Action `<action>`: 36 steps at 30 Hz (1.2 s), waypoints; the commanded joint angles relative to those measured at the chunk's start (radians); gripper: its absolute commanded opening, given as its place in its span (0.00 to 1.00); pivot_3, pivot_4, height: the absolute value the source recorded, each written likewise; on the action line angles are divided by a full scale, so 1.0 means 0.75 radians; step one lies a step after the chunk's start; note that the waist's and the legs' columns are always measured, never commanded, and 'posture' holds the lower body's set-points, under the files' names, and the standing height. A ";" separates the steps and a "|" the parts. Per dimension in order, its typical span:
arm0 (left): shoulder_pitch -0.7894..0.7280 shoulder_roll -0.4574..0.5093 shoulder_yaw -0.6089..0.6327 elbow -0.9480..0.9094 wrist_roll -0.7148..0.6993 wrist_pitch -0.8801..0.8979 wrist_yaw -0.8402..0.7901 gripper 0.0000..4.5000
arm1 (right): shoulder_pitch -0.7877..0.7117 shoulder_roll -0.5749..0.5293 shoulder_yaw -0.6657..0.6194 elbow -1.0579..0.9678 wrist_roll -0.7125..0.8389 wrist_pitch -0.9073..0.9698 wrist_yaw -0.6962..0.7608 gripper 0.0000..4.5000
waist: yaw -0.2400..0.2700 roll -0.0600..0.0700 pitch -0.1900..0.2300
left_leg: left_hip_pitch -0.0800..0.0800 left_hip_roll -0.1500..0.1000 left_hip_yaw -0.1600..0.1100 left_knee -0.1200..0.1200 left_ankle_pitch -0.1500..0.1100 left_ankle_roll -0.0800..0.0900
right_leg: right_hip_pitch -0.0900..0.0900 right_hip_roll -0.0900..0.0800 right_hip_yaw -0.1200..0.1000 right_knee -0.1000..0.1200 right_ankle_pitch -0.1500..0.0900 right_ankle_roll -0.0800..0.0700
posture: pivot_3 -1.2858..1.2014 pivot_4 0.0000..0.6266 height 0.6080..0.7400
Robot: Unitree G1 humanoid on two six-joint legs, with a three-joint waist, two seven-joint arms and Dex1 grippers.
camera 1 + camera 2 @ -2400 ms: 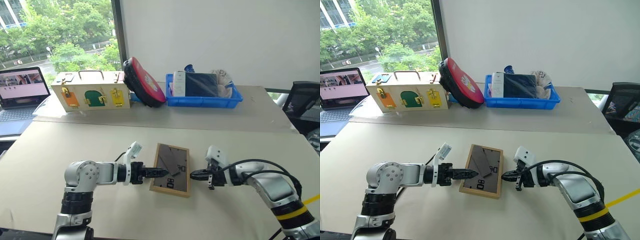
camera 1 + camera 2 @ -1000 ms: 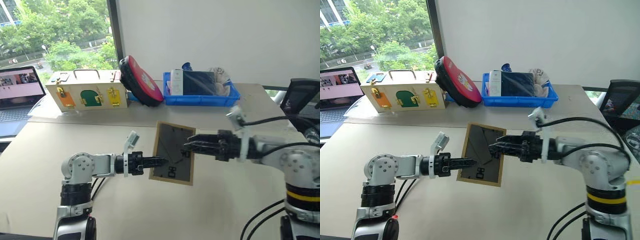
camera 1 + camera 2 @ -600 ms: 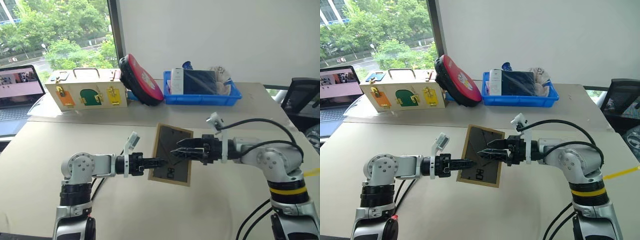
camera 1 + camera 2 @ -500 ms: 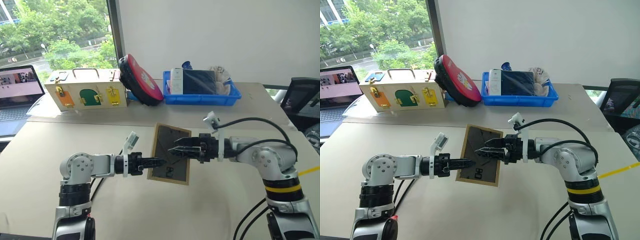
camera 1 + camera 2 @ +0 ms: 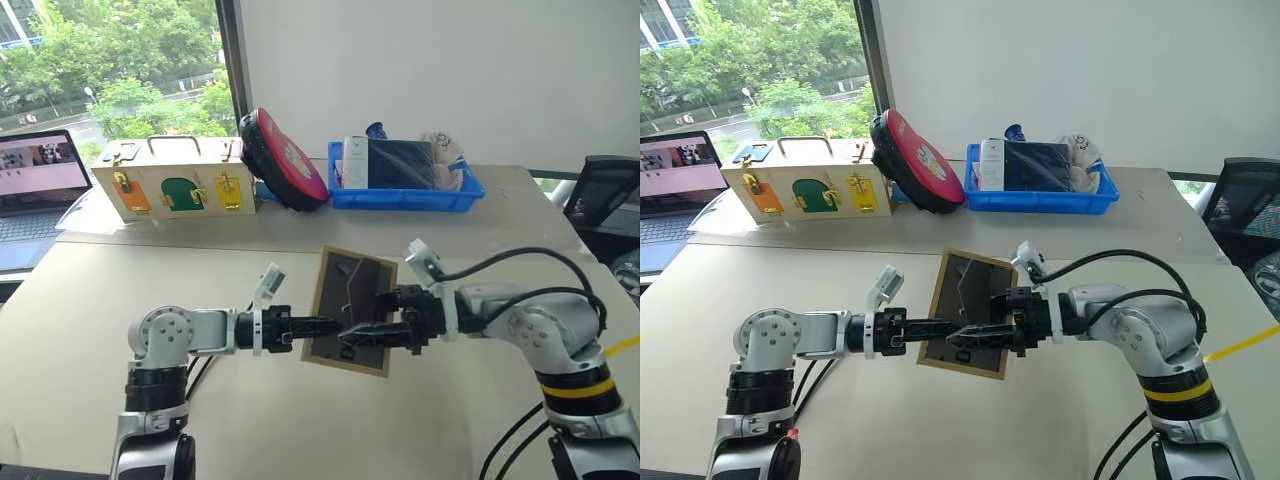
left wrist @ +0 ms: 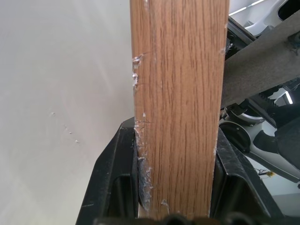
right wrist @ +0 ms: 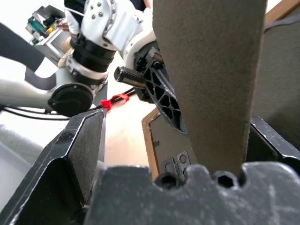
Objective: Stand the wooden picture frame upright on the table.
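The table [image 5: 90, 330] is carrying everything; along its far side a pale wooden box [image 5: 175, 190] with coloured doors, a red round cushion [image 5: 285, 160] leaning on it, and a blue bin [image 5: 405, 195] are sitting, with a laptop [image 5: 35, 185] at the far left edge. The picture frame [image 5: 355, 300] is being held up above the tabletop near its middle, tilted, dark back panel facing the head camera. The left gripper [image 5: 325, 325] is reaching in level from the left and clamping the frame's left wooden edge; in the left wrist view the wood [image 6: 178, 108] is sitting squeezed between both fingers. The right gripper [image 5: 360, 335] is standing spread wide, fingers [image 7: 77, 150] apart around the fold-out stand [image 7: 211, 70], not pinching it.
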 commanded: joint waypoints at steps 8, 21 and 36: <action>-0.033 0.008 0.109 0.023 -0.082 0.031 0.020 0.26 | 0.143 -0.228 -0.168 -0.025 -0.249 -0.311 -0.056 0.99 | 0.001 0.000 0.000 | 0.000 0.000 0.000 0.001 0.000 0.000 | 0.000 0.000 0.000 0.001 0.000 0.000 | 0.52 0.24 0.96; -0.146 -0.025 0.192 0.216 -0.278 0.059 0.190 0.26 | 0.358 -0.338 0.023 0.197 -1.455 -2.024 -0.474 0.99 | -0.003 0.000 0.000 | 0.000 0.000 0.000 0.002 0.000 0.000 | -0.001 0.000 0.001 0.001 0.000 0.001 | 0.52 0.24 0.96; -0.143 -0.010 0.151 0.251 -0.573 0.058 0.433 0.26 | 0.142 -0.193 0.030 0.452 -2.264 -2.706 -1.406 0.99 | 0.001 0.000 0.000 | 0.002 -0.001 0.000 0.002 0.008 -0.012 | -0.002 0.000 0.002 0.013 0.000 0.000 | 0.52 0.24 0.96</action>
